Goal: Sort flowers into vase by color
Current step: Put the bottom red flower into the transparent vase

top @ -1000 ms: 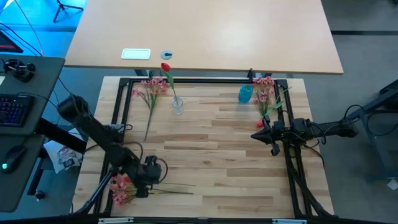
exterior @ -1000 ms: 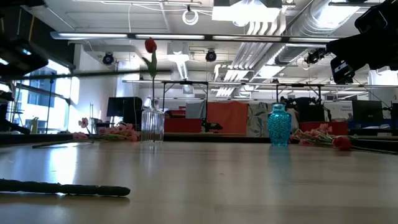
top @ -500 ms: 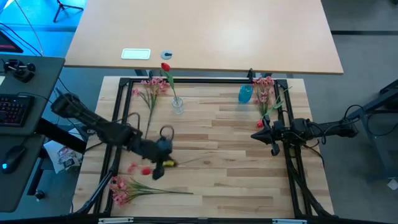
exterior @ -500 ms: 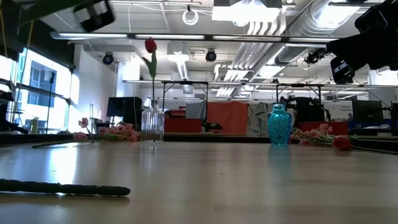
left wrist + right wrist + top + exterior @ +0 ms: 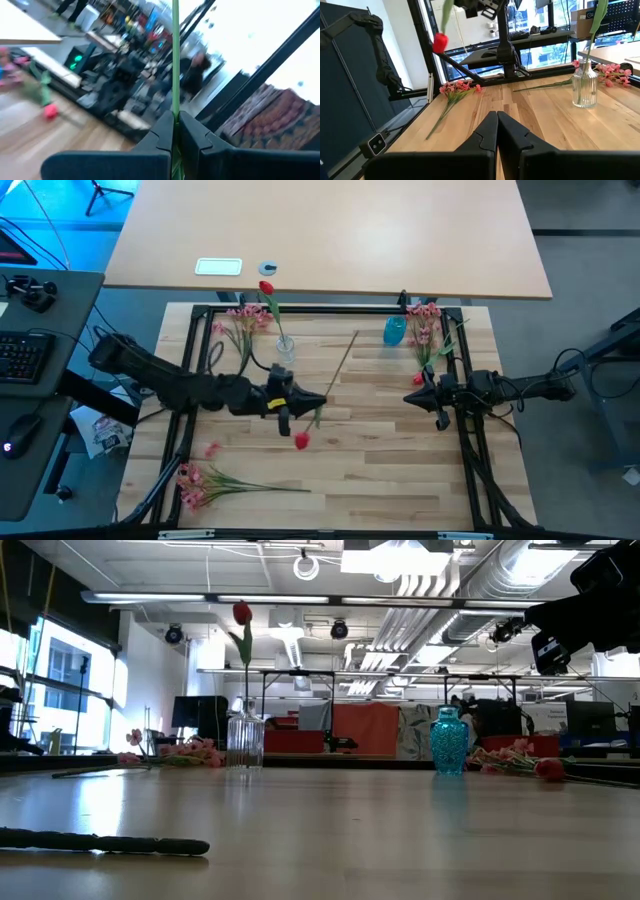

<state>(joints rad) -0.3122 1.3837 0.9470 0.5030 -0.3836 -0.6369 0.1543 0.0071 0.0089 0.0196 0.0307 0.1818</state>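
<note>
Flowers: high view, one red tulip [image 5: 265, 288] in clear vase [image 5: 286, 348], blue vase [image 5: 395, 331] empty, pink sprays [image 5: 240, 321] still on table. Left gripper [image 5: 296, 402] clamps a red tulip stem [image 5: 335, 370] mid-table. Right wrist view: right gripper [image 5: 496, 120] closed, empty.

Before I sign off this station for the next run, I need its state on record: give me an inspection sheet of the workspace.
Surface: wooden table, black frame.
Job's things: clear vase holds one red flower; blue vase; pink sprays lying near edges.
Clutter: nothing seen.
Grippers: left gripper shut on red tulip, bloom hanging; right gripper shut, waiting at right.
Cables: on right arm.
Surroundings: second table, keyboard.
</note>
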